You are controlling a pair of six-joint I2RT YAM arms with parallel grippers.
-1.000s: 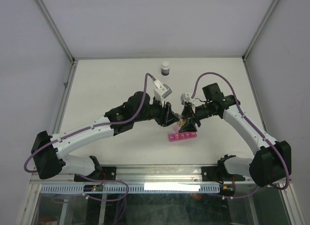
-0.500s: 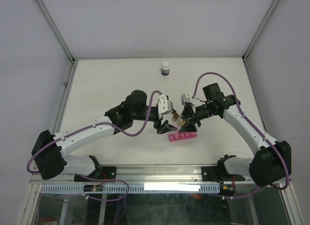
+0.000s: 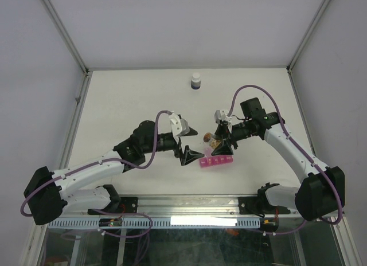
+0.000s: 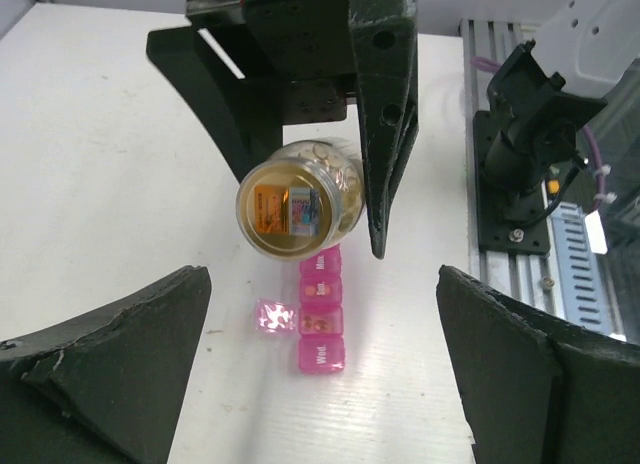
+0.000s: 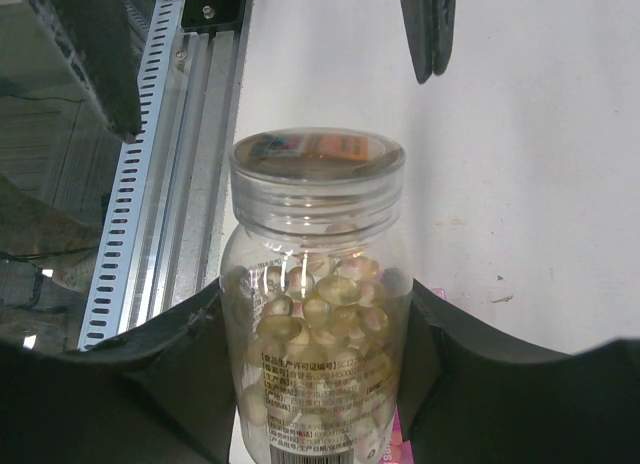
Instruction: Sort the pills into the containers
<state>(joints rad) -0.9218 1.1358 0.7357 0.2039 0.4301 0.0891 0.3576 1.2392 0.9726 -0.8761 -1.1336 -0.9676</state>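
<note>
The left fingers point(image 4: 110, 364) are standing spread wide with nothing between them. A second ago they were pressed close against the clear bottle point(image 4: 300, 209), and the left arm is now drawing back toward the near-left of the table point(image 4: 120, 134). The right fingers point(image 5: 470, 384) are staying clamped on both sides of that bottle, holding it on its side in the air well above the pink organiser point(image 4: 320, 354), unmoved. The pills point(image 5: 320, 314) are sitting inside the bottle as 1 pale yellow heap. The organiser is lying flat on the table, showing 4 compartments in the left wrist view, 1 with its lid point(image 4: 272, 316) flipped open. I cannot tell what is lying inside. 1 dark bottle point(image 3: 196, 81) is standing near the far edge, making 2 bottles.
</note>
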